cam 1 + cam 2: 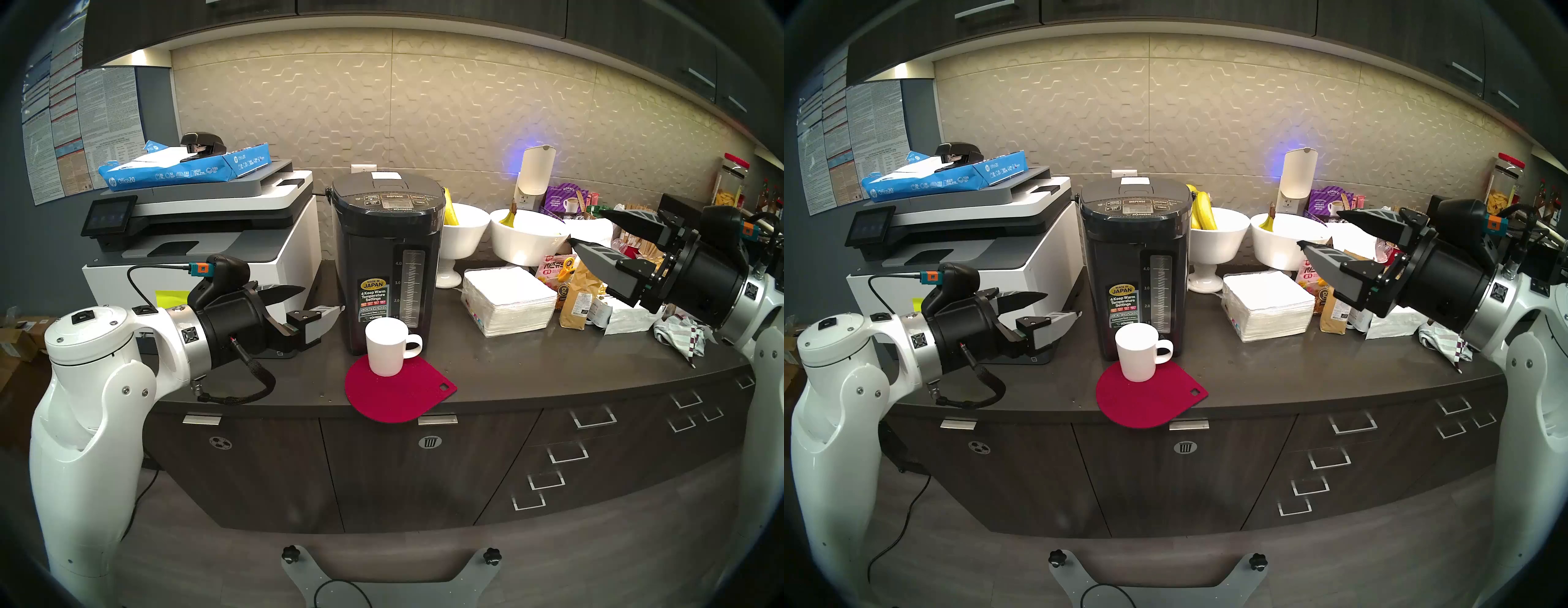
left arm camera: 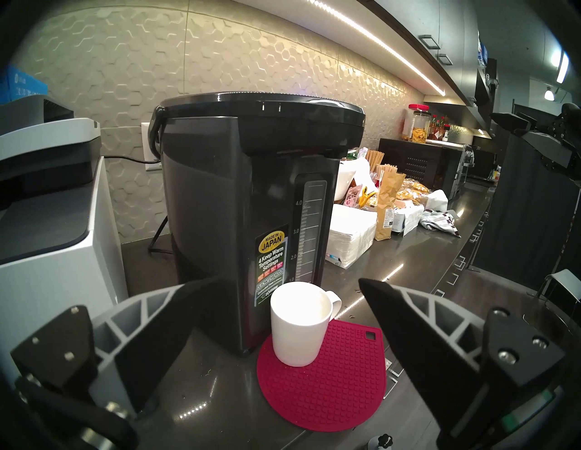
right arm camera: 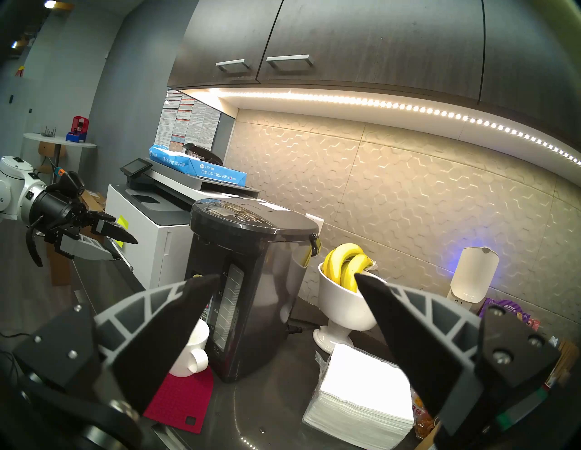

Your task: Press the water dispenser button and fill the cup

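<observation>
The dark water dispenser (image 1: 388, 263) (image 2: 235, 188) (image 3: 251, 282) stands mid-counter, its "DISPENSE" button (image 1: 397, 196) (image 1: 1137, 201) untouched on the top panel. The white cup (image 1: 387, 346) (image 2: 298, 323) (image 3: 193, 348) stands upright against the dispenser's front on a red mat (image 1: 399, 392), handle to the right. My left gripper (image 1: 324, 299) (image 2: 281, 282) hovers open just left of the dispenser, at about cup height and empty. My right gripper (image 1: 586, 227) (image 3: 286, 276) hangs open and empty far to the right, near the level of the dispenser's top.
A printer (image 1: 203, 237) crowds the dispenser's left side. Right of the dispenser are two white bowls with bananas (image 1: 462, 237), a napkin stack (image 1: 509, 299), snack packets and a crumpled cloth (image 1: 679, 335). The red mat overhangs the counter's front edge.
</observation>
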You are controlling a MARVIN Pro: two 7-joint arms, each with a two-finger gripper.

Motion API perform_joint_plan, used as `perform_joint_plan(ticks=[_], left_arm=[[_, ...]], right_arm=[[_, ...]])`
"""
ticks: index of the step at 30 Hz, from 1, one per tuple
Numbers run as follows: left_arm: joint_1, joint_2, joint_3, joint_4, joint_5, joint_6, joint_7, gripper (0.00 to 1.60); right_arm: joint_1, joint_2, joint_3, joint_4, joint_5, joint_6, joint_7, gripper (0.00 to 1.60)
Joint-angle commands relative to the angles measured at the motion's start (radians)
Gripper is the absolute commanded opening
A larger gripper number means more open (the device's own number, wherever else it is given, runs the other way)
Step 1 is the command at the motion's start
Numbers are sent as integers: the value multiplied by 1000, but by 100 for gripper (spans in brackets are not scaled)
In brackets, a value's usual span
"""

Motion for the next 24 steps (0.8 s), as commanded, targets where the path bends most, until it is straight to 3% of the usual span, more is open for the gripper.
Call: perform_joint_plan(ticks=[1,24], left_arm=[[0,0,0,-9,0,0,0,160],[0,0,0,-9,0,0,0,160]], right_arm=[[1,0,0,0,0,0,1,160],[0,0,0,0,0,0,0,160]])
